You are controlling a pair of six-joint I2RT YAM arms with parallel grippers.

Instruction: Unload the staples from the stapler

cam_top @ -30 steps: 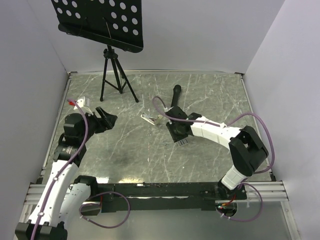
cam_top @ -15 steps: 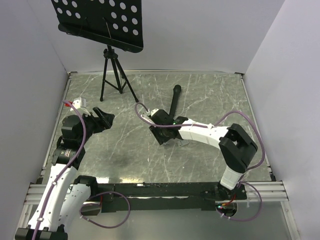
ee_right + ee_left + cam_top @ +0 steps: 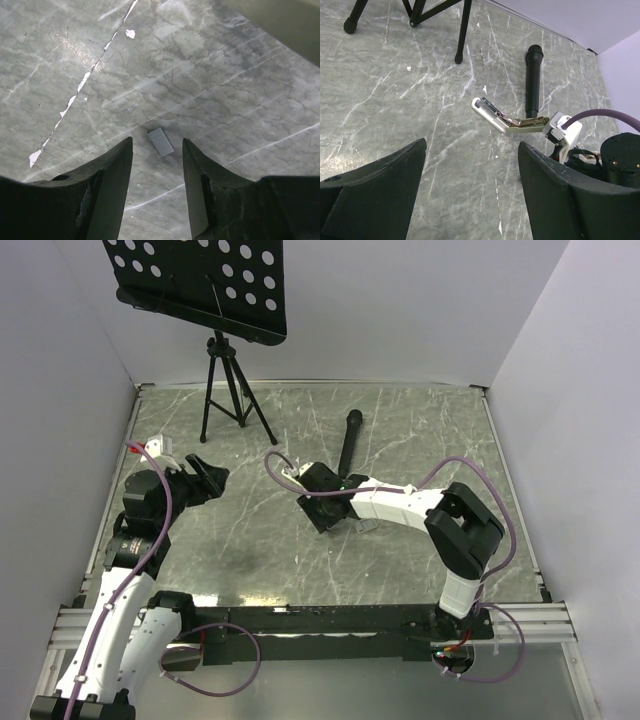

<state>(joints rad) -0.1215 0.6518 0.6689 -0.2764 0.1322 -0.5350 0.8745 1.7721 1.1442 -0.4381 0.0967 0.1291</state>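
Look for the stapler in the left wrist view: opened out into a shallow V on the marble table, white half to one side, metal half to the other, just beside the near end of the black microphone and just left of the right arm's wrist. From above, partly hidden under that arm. Judge it stiff and fairly weighty for its size, plastic over steel, apt to skate on polished stone under a sideways push and to flop at the hinge when lifted by one half; better taken across the narrow sides of the white half, close to the hinge, or pinned down there. Find in the right wrist view a strip of staples, probably, though too small and grey to swear to: flat on the table, free, just ahead of the right gripper, touching neither finger. Treat it as light, thin and brittle, glued wire ready to snap under a hard pinch or skid away from a clumsy one; take it by the long edges, gently, fingertips low to the stone. Right fingers parted, low over the table, gripping nothing. Left gripper spread wide and empty, hovering apart from the stapler.
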